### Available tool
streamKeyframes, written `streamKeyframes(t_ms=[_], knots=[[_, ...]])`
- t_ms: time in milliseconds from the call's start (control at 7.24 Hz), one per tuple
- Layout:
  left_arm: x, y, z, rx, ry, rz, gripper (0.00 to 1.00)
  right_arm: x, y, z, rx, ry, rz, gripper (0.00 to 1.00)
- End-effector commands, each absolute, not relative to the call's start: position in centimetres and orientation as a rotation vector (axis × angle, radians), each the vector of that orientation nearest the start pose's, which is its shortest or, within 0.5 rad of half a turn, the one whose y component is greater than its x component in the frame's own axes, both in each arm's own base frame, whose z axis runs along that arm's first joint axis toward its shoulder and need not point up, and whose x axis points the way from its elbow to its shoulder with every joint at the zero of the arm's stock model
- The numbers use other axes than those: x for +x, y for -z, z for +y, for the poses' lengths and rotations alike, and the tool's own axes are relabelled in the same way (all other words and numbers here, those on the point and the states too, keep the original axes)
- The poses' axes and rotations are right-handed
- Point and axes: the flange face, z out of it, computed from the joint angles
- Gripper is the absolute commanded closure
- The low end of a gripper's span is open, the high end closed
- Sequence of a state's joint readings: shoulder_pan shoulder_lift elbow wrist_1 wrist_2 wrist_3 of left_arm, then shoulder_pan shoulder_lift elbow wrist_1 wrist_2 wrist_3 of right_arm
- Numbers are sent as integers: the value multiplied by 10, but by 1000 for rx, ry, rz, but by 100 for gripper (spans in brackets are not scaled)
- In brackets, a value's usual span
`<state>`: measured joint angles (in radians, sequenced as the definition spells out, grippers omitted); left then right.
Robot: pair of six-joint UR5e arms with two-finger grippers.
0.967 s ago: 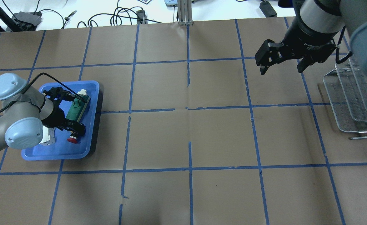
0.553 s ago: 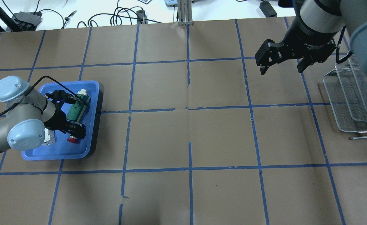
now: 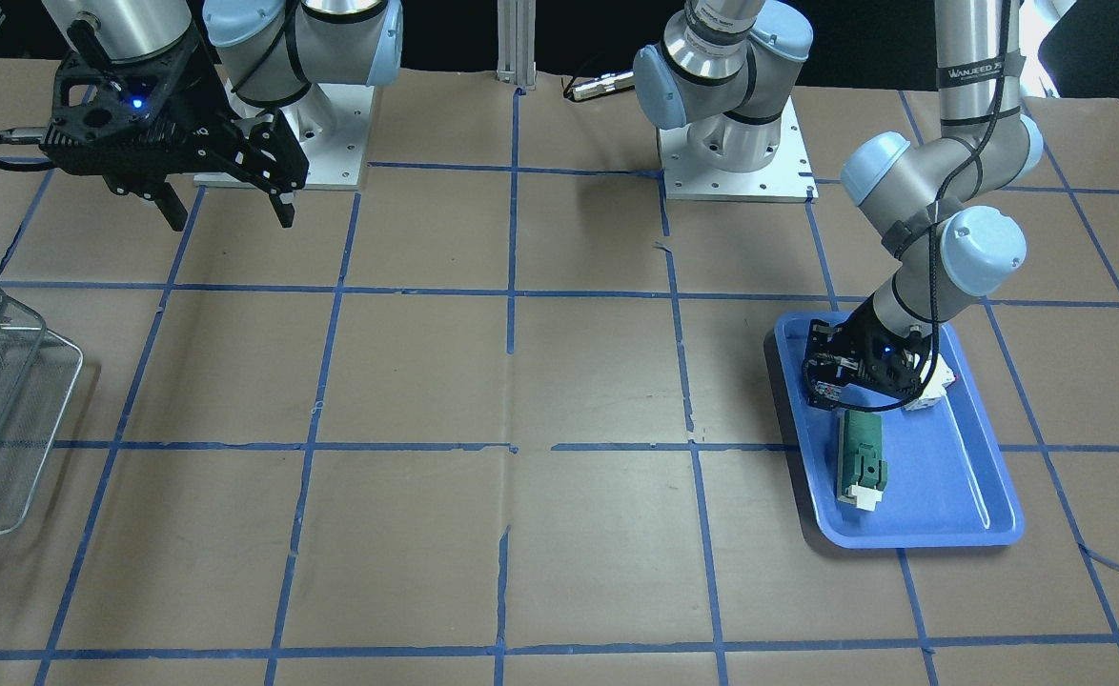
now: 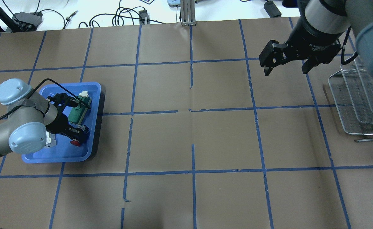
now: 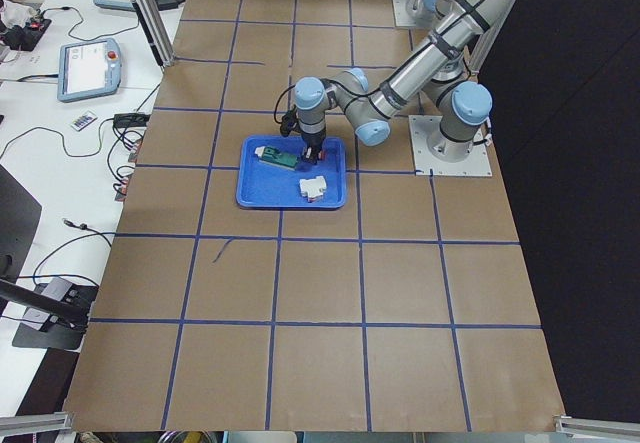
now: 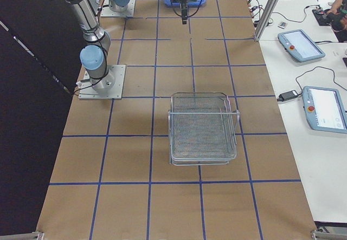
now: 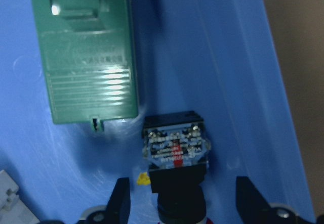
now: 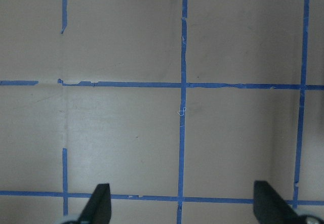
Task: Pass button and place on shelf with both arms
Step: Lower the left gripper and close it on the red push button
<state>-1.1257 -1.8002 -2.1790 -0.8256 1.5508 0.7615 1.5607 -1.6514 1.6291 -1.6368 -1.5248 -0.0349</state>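
Note:
The button [image 7: 174,155], a red cap on a black-and-blue body, lies in the blue tray [image 4: 59,156]; its red cap [image 4: 75,143] shows in the overhead view. My left gripper [image 7: 185,204] is open and low over the tray, with one finger on each side of the button and a gap to each. It also shows in the overhead view [image 4: 78,133] and the front view [image 3: 845,376]. My right gripper [image 4: 286,67] is open and empty, high at the far right. The wire shelf [image 4: 358,105] stands to its right; it also shows in the front view [image 3: 7,400].
A green module [image 4: 78,110] lies in the tray just beyond the button, also in the left wrist view [image 7: 83,52]. A white breaker [image 4: 50,140] lies in the tray by my left wrist. Brown paper with blue tape lines [image 8: 183,85] covers the table.
My left arm has shifted slightly and the gripper sits closer over the button. The button has hardly moved. My right arm has not moved.

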Motion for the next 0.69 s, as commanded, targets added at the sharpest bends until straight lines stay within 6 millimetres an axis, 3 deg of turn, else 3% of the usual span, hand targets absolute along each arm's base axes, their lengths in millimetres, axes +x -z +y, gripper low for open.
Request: streamKeyframes(t_ms=[0, 553], knots=[[73, -179, -464, 503, -105, 3164, 96, 133, -504, -468, -41, 137, 3096, 0], [68, -209, -464, 501, -38, 3151, 96, 133, -504, -468, -41, 137, 3094, 0]])
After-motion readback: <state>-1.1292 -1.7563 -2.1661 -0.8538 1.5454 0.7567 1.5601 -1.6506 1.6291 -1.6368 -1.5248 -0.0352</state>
